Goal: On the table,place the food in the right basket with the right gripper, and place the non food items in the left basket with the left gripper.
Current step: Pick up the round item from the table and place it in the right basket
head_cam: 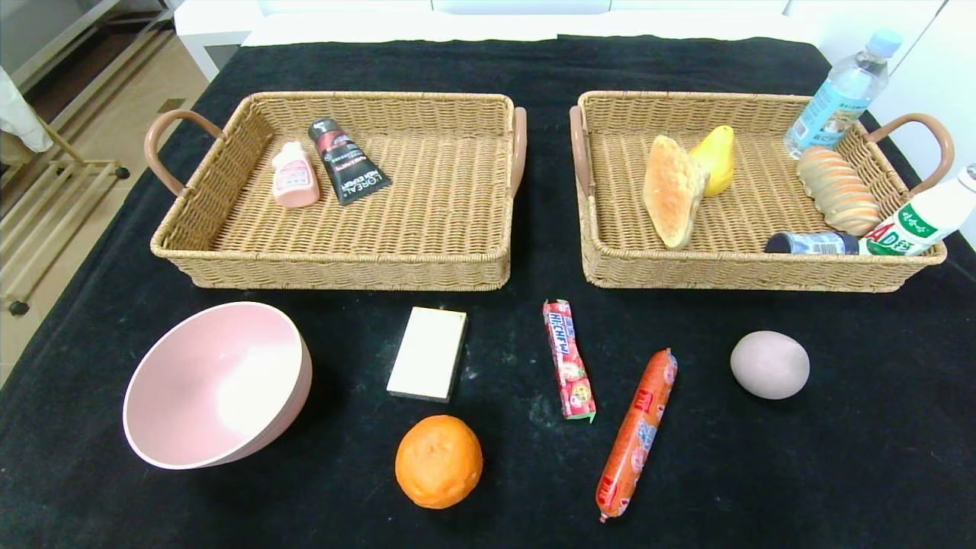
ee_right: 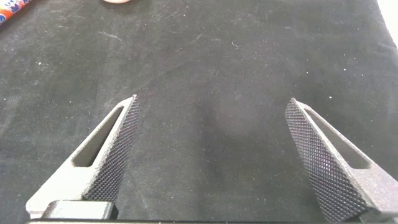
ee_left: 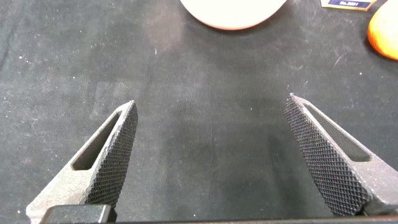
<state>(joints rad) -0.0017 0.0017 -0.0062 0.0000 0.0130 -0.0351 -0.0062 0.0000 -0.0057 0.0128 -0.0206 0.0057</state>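
On the black cloth in front of the baskets lie a pink bowl (head_cam: 217, 383), a white box (head_cam: 427, 353), an orange (head_cam: 438, 461), a red candy stick (head_cam: 568, 360), an orange sausage (head_cam: 637, 432) and a grey egg-shaped item (head_cam: 769, 364). The left basket (head_cam: 335, 263) holds a pink bottle (head_cam: 294, 176) and a black tube (head_cam: 348, 160). The right basket (head_cam: 755, 267) holds bread (head_cam: 671, 191), a yellow fruit (head_cam: 715, 158), a sliced loaf (head_cam: 837, 189) and bottles. Neither gripper shows in the head view. My left gripper (ee_left: 211, 106) is open over bare cloth near the bowl (ee_left: 233, 12). My right gripper (ee_right: 211, 106) is open over bare cloth.
A water bottle (head_cam: 842, 91) leans at the right basket's far corner and a white milk bottle (head_cam: 919, 217) rests on its right rim. The table edge and floor lie to the left, with a metal rack (head_cam: 46, 191) there.
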